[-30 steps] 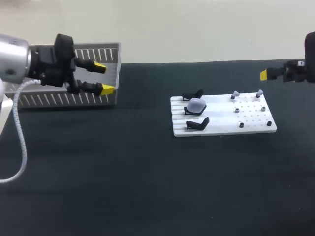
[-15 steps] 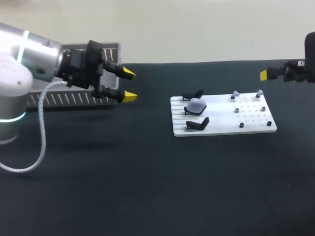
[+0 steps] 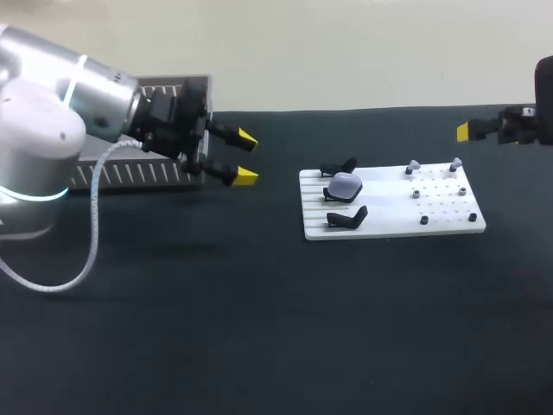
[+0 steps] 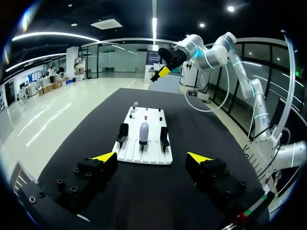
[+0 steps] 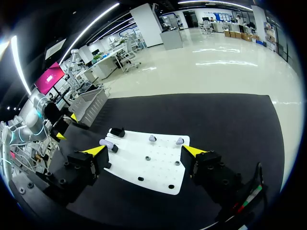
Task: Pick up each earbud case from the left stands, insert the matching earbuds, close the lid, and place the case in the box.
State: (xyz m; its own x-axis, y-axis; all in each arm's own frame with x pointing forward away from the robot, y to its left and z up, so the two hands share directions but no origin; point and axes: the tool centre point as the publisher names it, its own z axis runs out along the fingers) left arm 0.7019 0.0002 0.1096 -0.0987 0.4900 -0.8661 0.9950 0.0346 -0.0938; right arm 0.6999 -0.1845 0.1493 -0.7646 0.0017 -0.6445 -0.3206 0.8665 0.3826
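A pale lavender earbud case sits on the middle of three black stands at the left end of a white board. Two small earbuds stand on pegs at the board's far right part. My left gripper hovers open and empty between the box and the board, pointing at the stands; in the left wrist view the case lies ahead of that gripper. My right gripper hangs open and empty beyond the board's right end, with the board under and ahead of it.
A grey slatted box stands at the back left, partly hidden behind my left arm. The outer two black stands hold nothing. Several small pegs dot the board's right half. Dark table surface lies all around the board.
My left arm has swung to the right, away from the box and toward the board, its gripper open and empty throughout. The right arm has stayed still.
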